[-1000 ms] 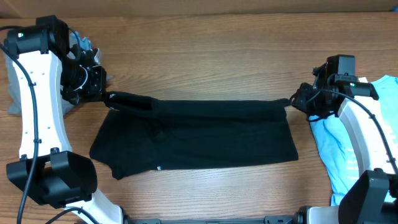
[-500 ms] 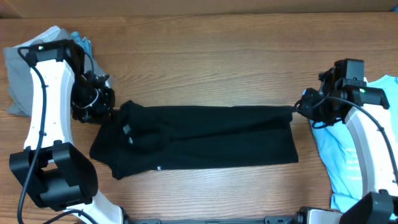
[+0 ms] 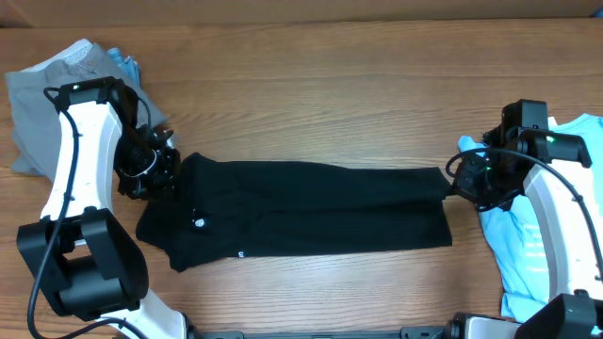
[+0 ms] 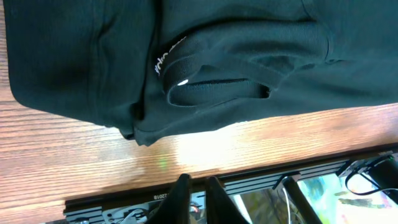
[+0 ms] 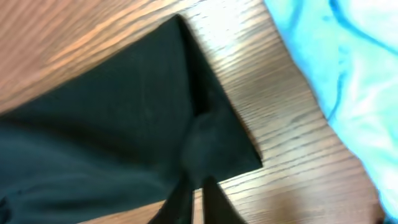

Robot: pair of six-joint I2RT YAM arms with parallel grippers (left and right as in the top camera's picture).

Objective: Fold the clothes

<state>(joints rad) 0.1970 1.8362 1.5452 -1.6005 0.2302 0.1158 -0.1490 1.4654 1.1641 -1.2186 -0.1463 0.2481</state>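
The black T-shirt (image 3: 301, 207) lies as a long folded band across the table, with a tiny white label (image 3: 241, 254) near its front hem. My left gripper (image 3: 170, 179) sits at the shirt's left end. In the left wrist view its fingers (image 4: 198, 182) stand a narrow slit apart with nothing between them, and the shirt's collar (image 4: 211, 87) lies apart from them. My right gripper (image 3: 450, 184) is at the shirt's right corner. In the right wrist view a hump of black cloth (image 5: 208, 143) meets its tips (image 5: 194, 180), which also show a thin slit.
A grey garment (image 3: 47, 104) is heaped at the back left behind the left arm. A light-blue tee (image 3: 528, 235) lies under the right arm at the right edge, also filling the right wrist view's corner (image 5: 336, 74). A black rail (image 4: 249, 183) runs along the table's front edge.
Both arms came toward the front and lowered the shirt's back edge onto the table. The left end dropped out of the left gripper and lies loose. Both pairs of jaws have parted slightly.
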